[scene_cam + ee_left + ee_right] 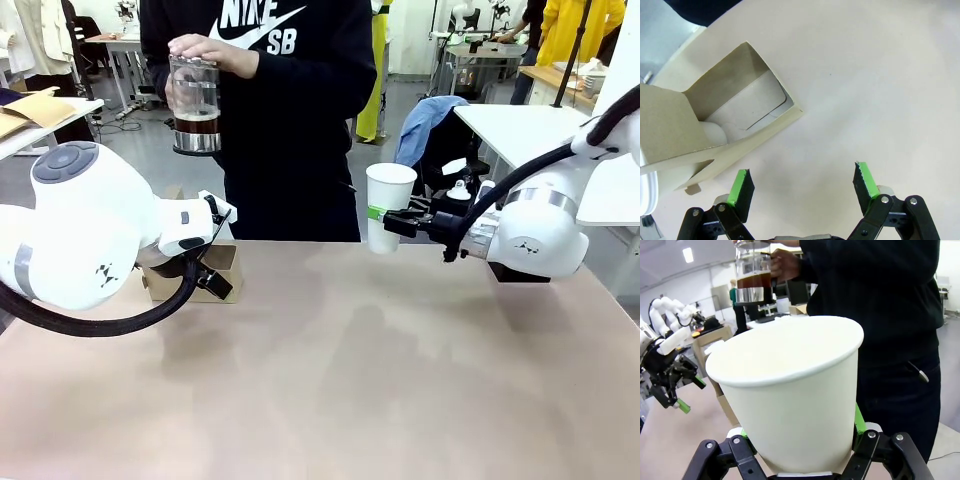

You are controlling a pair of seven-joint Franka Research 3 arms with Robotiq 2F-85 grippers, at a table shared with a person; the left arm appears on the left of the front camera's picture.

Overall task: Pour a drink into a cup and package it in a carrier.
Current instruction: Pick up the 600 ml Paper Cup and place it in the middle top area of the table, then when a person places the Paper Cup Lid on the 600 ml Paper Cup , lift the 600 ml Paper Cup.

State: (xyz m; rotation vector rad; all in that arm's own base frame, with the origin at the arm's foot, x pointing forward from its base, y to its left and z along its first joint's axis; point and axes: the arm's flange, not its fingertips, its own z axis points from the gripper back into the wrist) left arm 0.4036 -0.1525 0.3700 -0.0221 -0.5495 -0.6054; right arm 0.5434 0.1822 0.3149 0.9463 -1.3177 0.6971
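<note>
A person's hands hold the glass press jug (pixel 195 105) with its dark brown drink up at chest height, beyond the table's far edge. The jug (pixel 752 275) also shows in the right wrist view, above and behind the white paper cup (pixel 790 390). My right gripper (pixel 392 223) is shut on the cup (pixel 388 205), holding it upright above the far edge; the cup looks empty inside. The brown cardboard carrier (pixel 228 268) sits at the far left of the table. My left gripper (pixel 802 182) hangs open just beside the carrier (pixel 735 115), with nothing between its fingers.
The person in a dark sweater (pixel 290 120) stands across the tan table (pixel 350 380). A white object (pixel 647 190) shows at the left edge of the left wrist view, beside the carrier. A blue cloth (pixel 425 125) and a white table (pixel 520 125) lie behind on the right.
</note>
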